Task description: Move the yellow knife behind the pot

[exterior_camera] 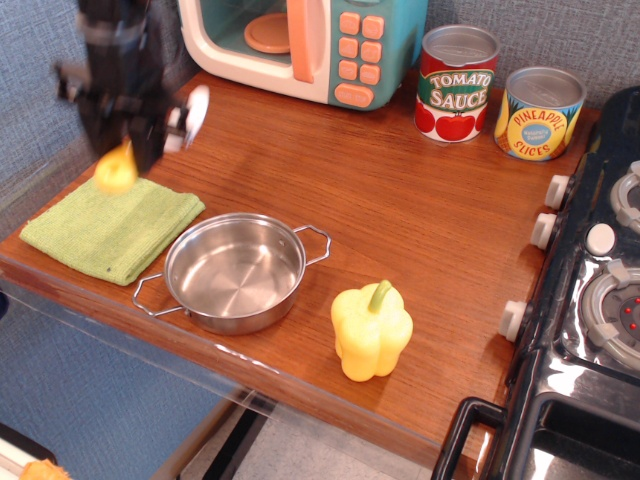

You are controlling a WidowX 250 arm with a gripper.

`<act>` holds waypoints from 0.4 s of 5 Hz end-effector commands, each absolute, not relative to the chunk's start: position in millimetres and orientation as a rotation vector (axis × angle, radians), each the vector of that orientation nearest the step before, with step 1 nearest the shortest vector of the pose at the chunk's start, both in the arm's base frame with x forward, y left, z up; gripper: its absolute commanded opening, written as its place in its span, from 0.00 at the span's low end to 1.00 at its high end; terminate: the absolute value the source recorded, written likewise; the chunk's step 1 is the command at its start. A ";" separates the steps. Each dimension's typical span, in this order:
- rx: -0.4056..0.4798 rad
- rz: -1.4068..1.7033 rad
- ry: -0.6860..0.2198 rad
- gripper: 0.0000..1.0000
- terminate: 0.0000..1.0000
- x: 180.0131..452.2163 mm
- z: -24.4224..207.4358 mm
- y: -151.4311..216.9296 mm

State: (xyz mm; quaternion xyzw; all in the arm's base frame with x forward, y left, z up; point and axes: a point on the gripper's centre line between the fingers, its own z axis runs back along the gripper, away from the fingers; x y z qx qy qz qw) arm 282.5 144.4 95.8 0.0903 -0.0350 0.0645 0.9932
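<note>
Got the yellow knife (150, 140) pinched in the fingers (135, 135), motion-blurred, so I can't read the grip itself. It's held in the air up-left of the pot (235, 270), handle end low-left, white blade up-right. No contact w/ the green cloth (110, 230) left of the pot, so it's clear to carry. Pot sits near the table (400, 210) front edge; bare wood behind it toward the toy microwave (300, 45). I reckon that's the drop zone. Pepper (371, 330), right of pot, is out of the path.
</note>
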 end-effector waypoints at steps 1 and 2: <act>0.093 0.045 -0.100 0.00 0.00 350.4 86.7 119.4; 0.064 0.031 -0.055 0.00 0.00 367.0 59.2 116.9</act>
